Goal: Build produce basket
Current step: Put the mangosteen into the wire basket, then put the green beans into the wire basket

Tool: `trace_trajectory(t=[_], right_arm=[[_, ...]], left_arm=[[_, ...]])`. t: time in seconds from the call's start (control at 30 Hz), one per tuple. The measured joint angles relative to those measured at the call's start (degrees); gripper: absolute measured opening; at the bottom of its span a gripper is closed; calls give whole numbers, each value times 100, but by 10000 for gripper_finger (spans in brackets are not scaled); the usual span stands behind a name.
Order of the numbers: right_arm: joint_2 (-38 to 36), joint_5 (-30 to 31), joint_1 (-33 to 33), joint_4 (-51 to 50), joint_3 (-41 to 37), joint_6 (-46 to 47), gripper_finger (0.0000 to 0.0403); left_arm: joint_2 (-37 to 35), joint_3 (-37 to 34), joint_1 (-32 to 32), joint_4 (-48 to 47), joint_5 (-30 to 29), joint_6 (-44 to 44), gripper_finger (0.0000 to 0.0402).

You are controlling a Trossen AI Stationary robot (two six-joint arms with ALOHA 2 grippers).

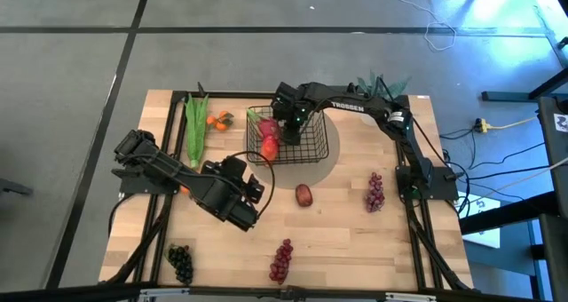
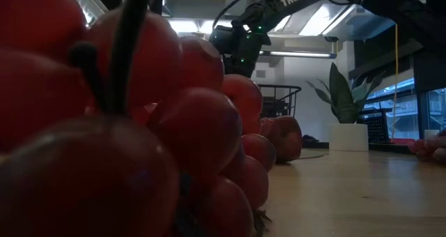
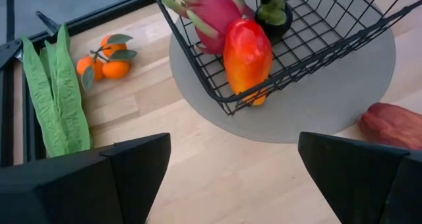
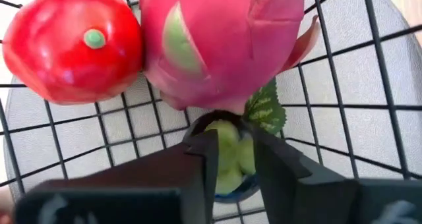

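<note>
The black wire basket (image 1: 311, 147) stands on a round grey mat (image 3: 316, 105) at the table's far middle. In it lie a pink dragon fruit (image 4: 217, 46), a red-orange mango (image 3: 247, 53) and a small green fruit (image 4: 231, 151). My right gripper (image 4: 234, 158) reaches down into the basket, its fingers closed around the green fruit. My left gripper (image 1: 251, 194) hovers open over the table near the basket's near left side, nothing between its fingers. A long green leafy stalk (image 1: 195, 124) and small oranges (image 1: 217, 120) lie on the table at the far left. My right gripper has the green fruit's two opposite sides (image 4: 227, 141) between its two fingers. The fingers come steeply from above into the basket. The fruit sits low in the basket beside the dragon fruit, away from its leafy end; its underside is hidden by the fingers.
A reddish-brown fruit (image 1: 304, 194) lies on the table in front of the basket. Red grape bunches lie at the right (image 1: 375, 193) and near edge (image 1: 281, 259), dark grapes (image 1: 181, 262) at the near left. A potted plant (image 1: 382, 84) stands at the far right.
</note>
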Motion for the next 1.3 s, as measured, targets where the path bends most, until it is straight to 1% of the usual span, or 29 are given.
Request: trace_trajectory(t=[0.1,0.23,0.37,0.47,0.53,0.63,0.83,0.87,0.97,1.1,1.17,1.3], right_arm=[[0,2,0,-15,3,4,99],[0,4,-11,-337,153,1,102],[0,30,-28,-499,386,10,102],[0,321,-26,-595,622,-7,102],[4,524,-26,-809,890,-34,102],[2,567,-16,-1190,1380,-156,103],[0,561,150,-1887,2601,-481,103],[-26,556,184,-1903,2677,-555,103],[-423,510,251,-1754,2403,-606,103],[-804,458,333,-2030,2352,-582,103],[-958,359,417,-2037,2352,-582,103],[-1334,-219,618,-2150,2347,-619,103]], left_arm=[[0,0,0,0,105,-2,323],[0,0,-2,0,305,2,323],[0,0,-6,0,324,2,323],[0,0,-6,0,324,4,323],[0,0,-7,0,324,4,323],[0,0,-13,0,355,1,323],[-153,0,-4,0,819,-51,323],[-172,0,-5,0,863,-92,323],[-286,0,-54,4,905,-175,323],[-414,0,-230,0,948,-292,323],[-484,0,-298,3,1191,-437,323],[-618,0,-413,1,2140,-860,323]])
